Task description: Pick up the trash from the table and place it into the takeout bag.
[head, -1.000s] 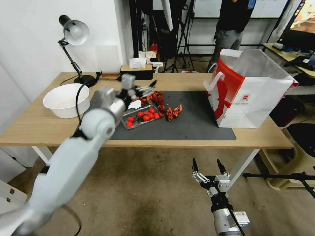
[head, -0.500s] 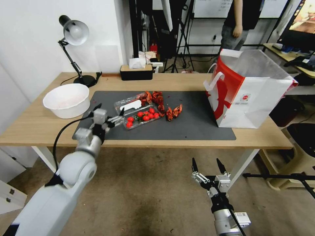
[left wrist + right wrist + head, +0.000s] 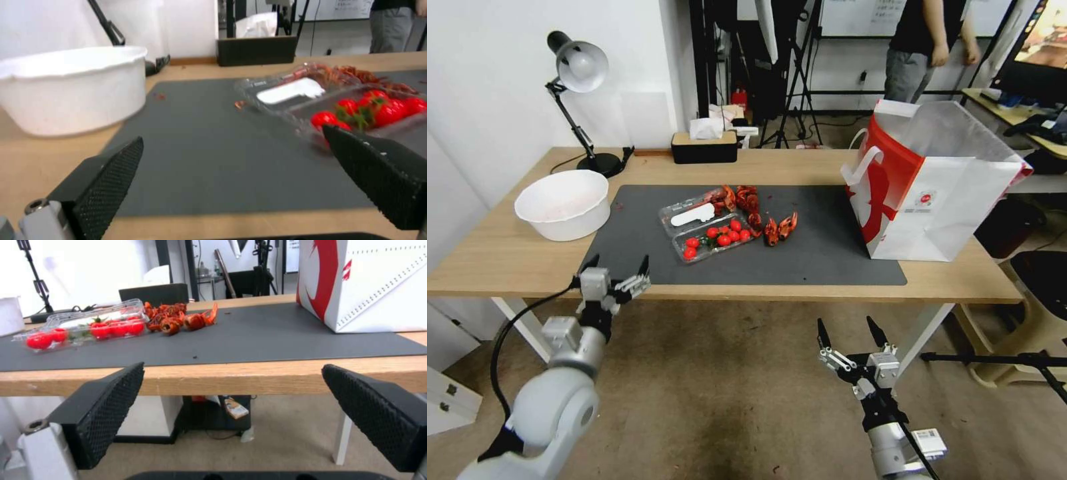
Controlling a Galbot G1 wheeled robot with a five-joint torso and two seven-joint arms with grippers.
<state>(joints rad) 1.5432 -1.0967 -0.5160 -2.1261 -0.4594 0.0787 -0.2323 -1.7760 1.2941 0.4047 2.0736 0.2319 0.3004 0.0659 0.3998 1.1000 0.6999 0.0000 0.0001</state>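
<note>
Head view: the takeout bag is seen standing upright at the right end of the dark grey mat on the light-wood tabletop. The trash is gathered mid-mat — a clear clamshell tray of cherry tomatoes with red crayfish shells just beside it. A white bowl is placed left of the mat, a desk lamp behind it. The left gripper is held at the tabletop's front edge, jaws wide apart and empty; the right gripper is held below the edge, jaws likewise spread and empty.

Left wrist view: the bowl and the tray are seen beyond the spread jaws.

Right wrist view: the bag, shells and tray are shown above the tabletop edge.
</note>
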